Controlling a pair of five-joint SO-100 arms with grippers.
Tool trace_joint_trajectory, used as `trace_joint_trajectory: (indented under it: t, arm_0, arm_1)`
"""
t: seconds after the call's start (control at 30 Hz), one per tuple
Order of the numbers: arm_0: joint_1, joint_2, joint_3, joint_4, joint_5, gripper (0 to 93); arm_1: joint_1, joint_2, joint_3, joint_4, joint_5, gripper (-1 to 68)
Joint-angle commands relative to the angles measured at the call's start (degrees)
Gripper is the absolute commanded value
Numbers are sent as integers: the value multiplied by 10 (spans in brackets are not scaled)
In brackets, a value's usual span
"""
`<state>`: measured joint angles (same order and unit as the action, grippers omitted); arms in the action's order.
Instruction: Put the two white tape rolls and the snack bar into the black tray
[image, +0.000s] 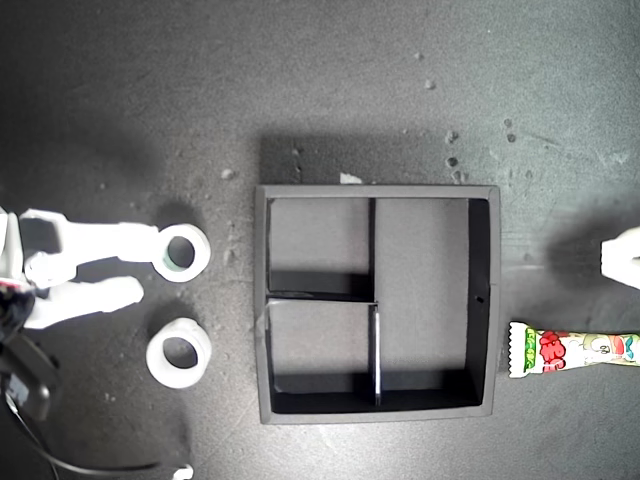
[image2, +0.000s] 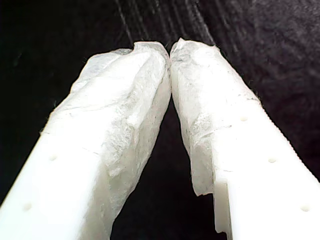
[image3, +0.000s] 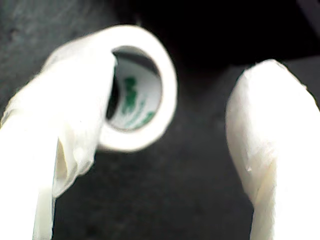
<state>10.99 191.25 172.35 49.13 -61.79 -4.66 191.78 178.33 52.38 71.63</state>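
My second gripper (image: 150, 268) stands wide open at the exterior view's left, one finger against a tape roll (image: 183, 252). The other roll (image: 180, 351) lies beside it. My first gripper (image2: 170, 52) is closed, empty. The snack bar (image: 572, 349) lies right of the black tray (image: 378, 303).

A bare robot test bench, judging by the scuffed dark tabletop (image: 330, 90) filling the exterior view.

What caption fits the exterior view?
Black tray empty, two white tape rolls and open gripper beside it, snack bar opposite.
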Motion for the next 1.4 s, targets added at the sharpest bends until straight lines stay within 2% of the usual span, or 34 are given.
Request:
trace_joint_trajectory:
  t: [0.0, 0.03, 0.13, 0.23, 0.33, 0.5, 0.6, 0.73, 1.03, 1.37]
  arm_0:
    - [-13, 26, -33, -19, 5, 176]
    - [-7, 26, -42, -20, 4, 174]
    - [26, 26, -70, -24, 4, 159]
    - [40, 9, -98, -11, 2, 154]
    - [40, -64, -147, -4, 11, 159]
    - [32, -288, -321, 9, 30, 162]
    - [14, -482, -436, 91, 0, 170]
    - [12, -631, -488, 98, -9, 179]
    - [-1, -750, -525, 85, -22, 178]
    - [16, -795, -534, 87, -51, 167]
  arm_1:
    - [67, 2, 7, 46, 29, -3]
    - [69, 2, 7, 59, 122, -3]
    - [103, 2, 7, 69, 248, -3]
    - [124, 2, 7, 69, 302, -4]
    - [142, 2, 7, 64, 278, -5]
    - [131, 2, 7, 6, 170, -5]
    - [120, 2, 7, -6, 141, -5]
    - [102, 2, 7, 6, 130, -4]
    - [83, 2, 7, 8, 127, -4]
    - [83, 2, 7, 8, 124, -4]
